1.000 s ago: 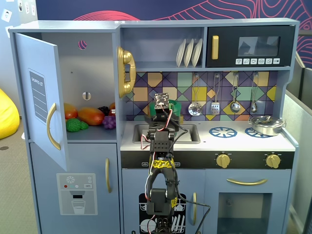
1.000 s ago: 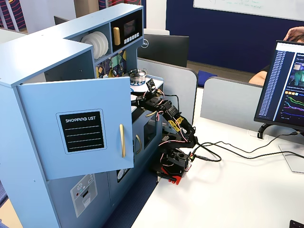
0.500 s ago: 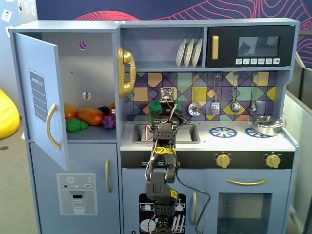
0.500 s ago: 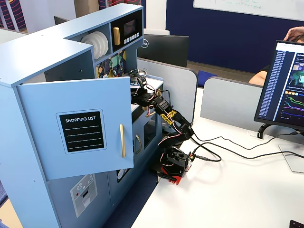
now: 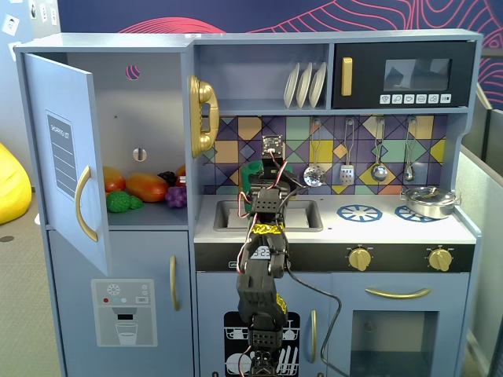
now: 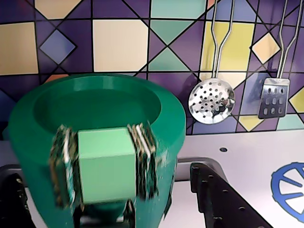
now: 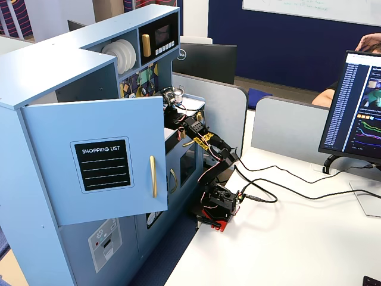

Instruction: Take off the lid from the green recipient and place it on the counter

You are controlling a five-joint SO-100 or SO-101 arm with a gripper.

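Note:
The green recipient [image 6: 95, 81] fills the left of the wrist view. It is a dark-green flared pot with a round hollow top, and its lighter green block faces the camera. My worn striped fingertips flank the block. My gripper [image 6: 104, 167] has its jaws closed in on the block in front of the pot, and a sliver of sink rim shows beside the right jaw. In a fixed view the pot [image 5: 250, 171] peeks out left of the gripper [image 5: 267, 182], above the sink. The lid is out of view. The pale counter [image 5: 393, 229] [image 6: 247, 156] lies to the right.
The recessed sink [image 5: 302, 214] is under the gripper. Blue burners [image 5: 359, 212] and a silver pan [image 5: 428, 202] sit on the right. A skimmer [image 6: 211, 100] and a spatula [image 6: 273, 102] hang on the tiled wall. The fridge door [image 5: 67, 157] stands open on the left.

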